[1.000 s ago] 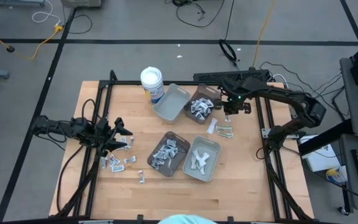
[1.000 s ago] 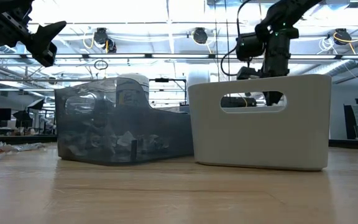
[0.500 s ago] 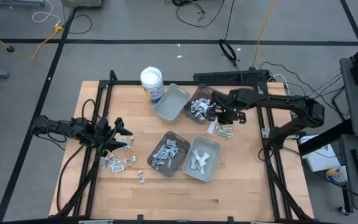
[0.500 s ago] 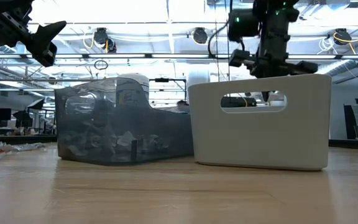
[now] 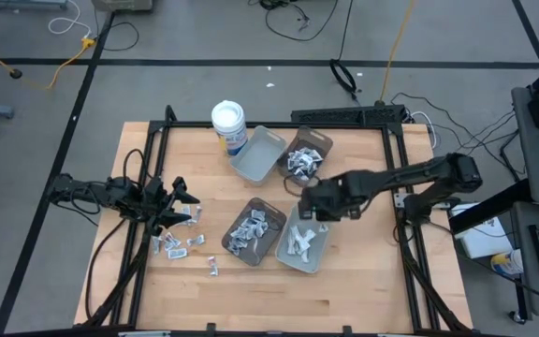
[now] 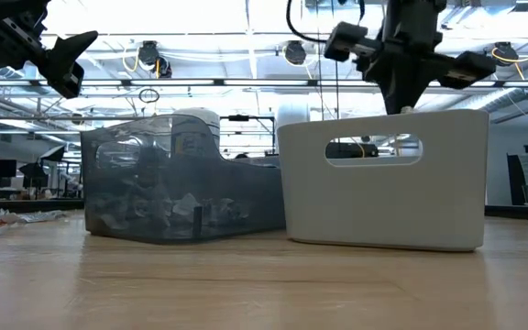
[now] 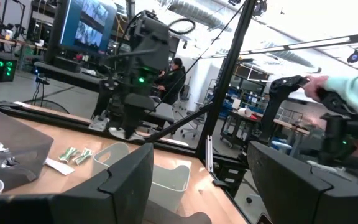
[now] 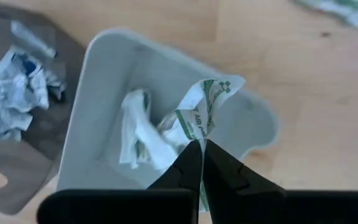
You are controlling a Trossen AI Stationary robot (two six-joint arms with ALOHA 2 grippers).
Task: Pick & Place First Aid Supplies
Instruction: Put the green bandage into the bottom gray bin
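The right gripper has its 2 fingers pinched tight on a white packet with green print. It hangs just above the light grey tray near the front of the table, with the packet dangling over the white strips already lying inside. A second ago this arm was farther back, beside the brown tray and the loose green-and-white packets lying on the wood. Now it has swung forward to the tray, so I think the picking part is done and the drop comes next. It only needs to open its fingers.

The left gripper waits on the left side of the table with its fingers spread apart and nothing between them. It has not moved. More small packets lie scattered on the wood just beside it. The darker tray next to the light one already holds a heap of crumpled packets.
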